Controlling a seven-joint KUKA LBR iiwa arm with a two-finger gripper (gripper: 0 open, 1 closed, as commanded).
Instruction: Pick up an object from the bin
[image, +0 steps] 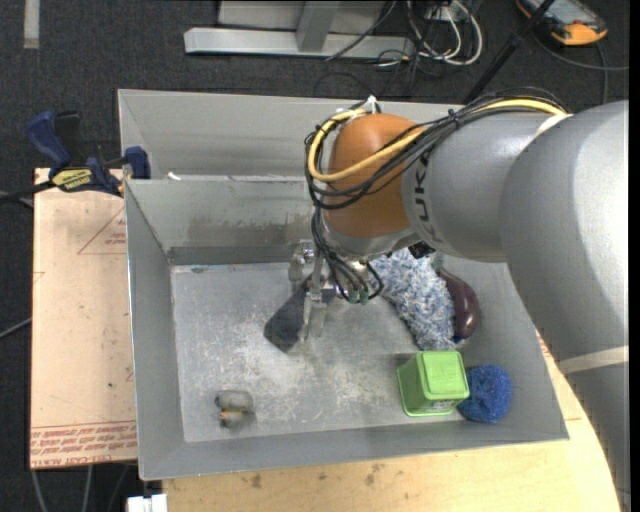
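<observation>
We see a dark floor (150, 50) stretching well behind the gripper (314, 312). Far behind it lies a flat grey metal stand base (300, 38). Behind the gripper and off to the view's right, loose cables (450, 35) and an orange-and-black device (572, 22) rest on that floor.

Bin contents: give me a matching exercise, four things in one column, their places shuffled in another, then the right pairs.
Things: 1 green block; 2 blue scrubber ball; 3 small tan lump; 4 dark grey piece.
Places: A lower left of the bin; B middle, beside the end effector; C lower right corner; D just below the speckled cloth.
Pairs: 1-D, 2-C, 3-A, 4-B.
</observation>
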